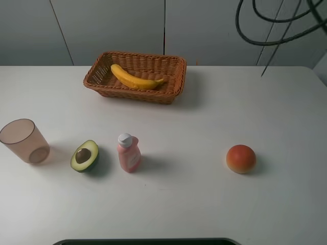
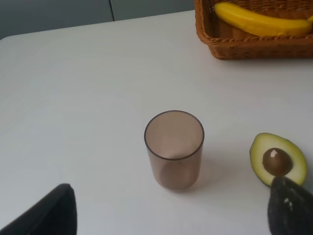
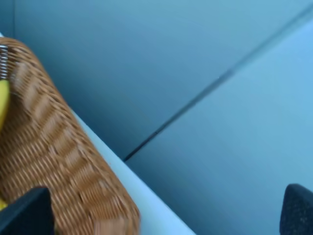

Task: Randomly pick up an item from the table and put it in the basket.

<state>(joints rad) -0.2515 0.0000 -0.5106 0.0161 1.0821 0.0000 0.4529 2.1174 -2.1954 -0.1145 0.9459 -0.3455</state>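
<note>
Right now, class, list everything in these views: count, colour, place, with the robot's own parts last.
table: one, white, under everything.
basket: one, brown wicker, far side, left of centre.
banana: one, yellow, inside the basket.
cup: one, translucent pinkish, upright, front left.
avocado half: one, green, brown pit, right of the cup.
bottle: one, pink, white cap, beside the avocado half.
round fruit: one, orange-red, front right.
cables: several, black, hanging top right.
left hand: one, black fingers, open, facing the cup.
right hand: one, black fingers, open, near the basket.

A translucent cup (image 1: pixel 23 140), halved avocado (image 1: pixel 85 155), pink bottle (image 1: pixel 129 152) and orange-red fruit (image 1: pixel 240 158) sit in a row.
</note>
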